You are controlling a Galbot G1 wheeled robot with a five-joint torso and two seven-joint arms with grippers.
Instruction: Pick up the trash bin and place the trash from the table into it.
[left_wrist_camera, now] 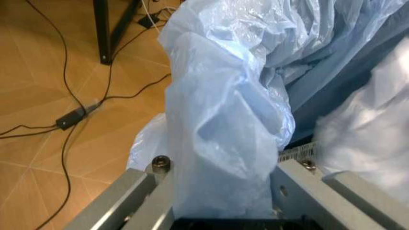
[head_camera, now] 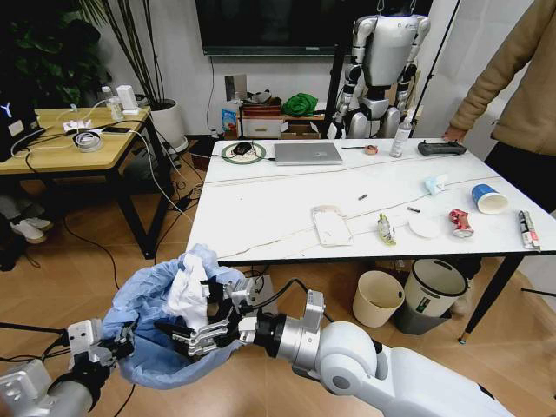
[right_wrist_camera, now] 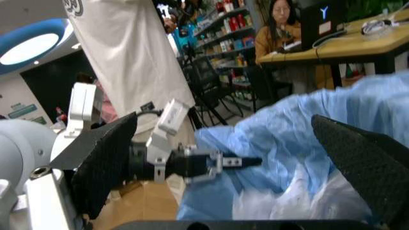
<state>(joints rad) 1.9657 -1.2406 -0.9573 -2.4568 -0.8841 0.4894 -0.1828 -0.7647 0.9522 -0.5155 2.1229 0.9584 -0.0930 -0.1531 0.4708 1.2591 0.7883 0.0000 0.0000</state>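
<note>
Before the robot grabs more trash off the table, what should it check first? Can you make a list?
1. Left gripper holding the trash bin's blue bag: ok, the plastic is pinched between its fingers.
2. Right gripper free to grab: ok, fingers open over the bin.
3. White crumpled paper fully inside the bin: cannot tell, it sits at the rim.
4. Trash left on the table: not ok, the crushed red can, paper cup and flat white packet remain.
5. Person's hand on the table's far edge: not ok, keep away.

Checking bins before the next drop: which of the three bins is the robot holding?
The small dark bin lined with a crinkly light-blue plastic bag, held off the floor by the left gripper; the cream bin and white black-rimmed bin stand under the table.
</note>
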